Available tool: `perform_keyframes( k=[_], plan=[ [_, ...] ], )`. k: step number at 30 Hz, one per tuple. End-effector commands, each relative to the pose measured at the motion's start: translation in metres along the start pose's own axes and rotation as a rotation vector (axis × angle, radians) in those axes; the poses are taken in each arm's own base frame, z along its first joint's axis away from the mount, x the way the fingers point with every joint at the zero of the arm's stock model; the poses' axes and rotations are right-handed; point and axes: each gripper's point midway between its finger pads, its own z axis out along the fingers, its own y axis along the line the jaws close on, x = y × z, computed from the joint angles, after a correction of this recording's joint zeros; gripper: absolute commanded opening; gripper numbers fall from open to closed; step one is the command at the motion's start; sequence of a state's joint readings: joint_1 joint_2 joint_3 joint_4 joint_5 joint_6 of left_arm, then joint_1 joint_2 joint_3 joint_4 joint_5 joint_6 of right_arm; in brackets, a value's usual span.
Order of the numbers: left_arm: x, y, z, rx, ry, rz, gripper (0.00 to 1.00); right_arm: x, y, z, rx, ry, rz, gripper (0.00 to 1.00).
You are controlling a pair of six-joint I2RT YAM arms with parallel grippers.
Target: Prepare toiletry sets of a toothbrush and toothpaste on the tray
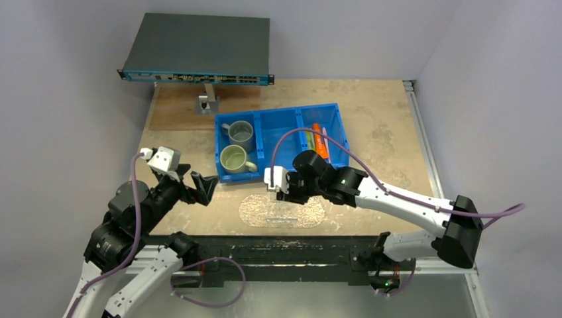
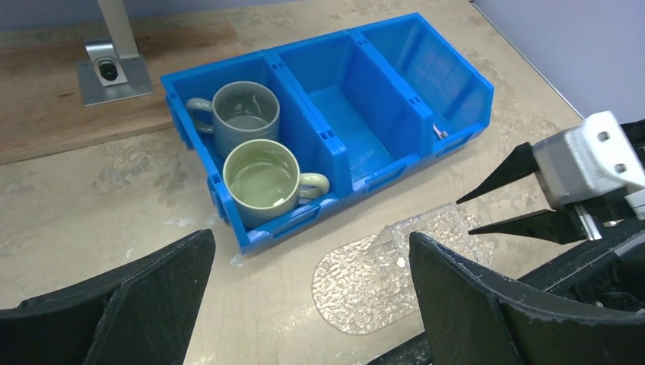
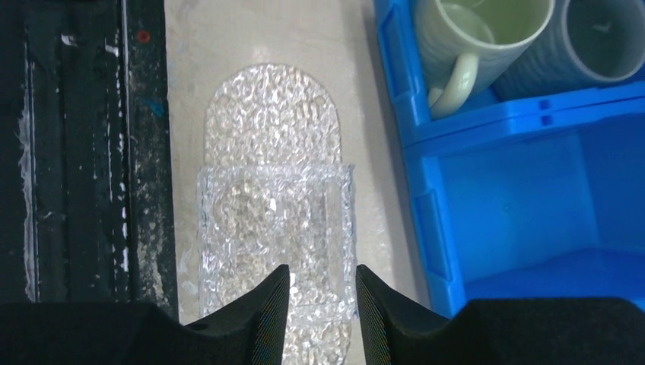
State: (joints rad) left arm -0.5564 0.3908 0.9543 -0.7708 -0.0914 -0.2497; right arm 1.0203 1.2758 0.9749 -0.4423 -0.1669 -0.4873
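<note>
Holding two mugs (image 1: pixel 239 132), two tubes (image 1: pixel 320 140): one bin (image 1: pixel 281 142)

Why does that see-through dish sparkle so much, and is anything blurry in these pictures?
Top view: soft, even light, with the pebbled tray catching small glints. Left wrist view: the left claw is close, dark and soft-edged, while the blue bin is sharp. Right wrist view: the tray is crisp and glittering, and the right claw is a black silhouette.

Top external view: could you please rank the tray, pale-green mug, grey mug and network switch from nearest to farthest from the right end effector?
1. Tray, beneath the right end effector.
2. Pale-green mug, farther back, leftward.
3. Grey mug, behind it.
4. Network switch, far back.
</note>
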Motion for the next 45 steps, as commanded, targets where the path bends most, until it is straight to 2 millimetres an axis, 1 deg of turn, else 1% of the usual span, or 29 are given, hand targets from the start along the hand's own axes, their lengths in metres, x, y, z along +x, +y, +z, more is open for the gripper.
perform_keyframes(
  k=[1,4,7,11,16,20,26,31,39,45],
  plan=[
    [-0.005,0.008,0.007,-0.057,-0.026,-0.04,1.0,-0.04,-0.021,-0.022,0.077,-0.083,0.002,0.4],
    [-0.002,0.008,0.012,-0.064,-0.006,-0.049,1.0,-0.058,-0.037,-0.028,0.147,-0.127,0.031,0.4],
    [0.0,0.005,0.016,-0.055,0.02,-0.052,1.0,-0.079,-0.046,-0.033,0.182,-0.197,0.089,0.42],
    [0.002,0.004,0.019,-0.053,0.042,-0.058,1.0,-0.101,-0.06,-0.031,0.209,-0.227,0.137,0.43],
    [0.002,0.008,0.017,-0.074,0.039,-0.053,1.0,-0.124,-0.075,-0.019,0.215,-0.224,0.184,0.45],
    [-0.001,0.018,0.01,-0.124,0.002,-0.062,1.0,-0.139,-0.082,-0.003,0.195,-0.216,0.196,0.45],
    [-0.008,0.036,-0.004,-0.213,-0.066,-0.077,1.0,-0.151,-0.089,0.026,0.169,-0.203,0.227,0.46],
    [-0.012,0.043,-0.012,-0.249,-0.106,-0.088,1.0,-0.156,-0.09,0.054,0.156,-0.162,0.23,0.45],
    [-0.013,0.044,-0.016,-0.252,-0.119,-0.092,1.0,-0.161,-0.089,0.092,0.143,-0.115,0.22,0.46],
    [-0.014,0.044,-0.017,-0.25,-0.126,-0.094,1.0,-0.151,-0.089,0.122,0.136,-0.063,0.194,0.48]
  ],
)
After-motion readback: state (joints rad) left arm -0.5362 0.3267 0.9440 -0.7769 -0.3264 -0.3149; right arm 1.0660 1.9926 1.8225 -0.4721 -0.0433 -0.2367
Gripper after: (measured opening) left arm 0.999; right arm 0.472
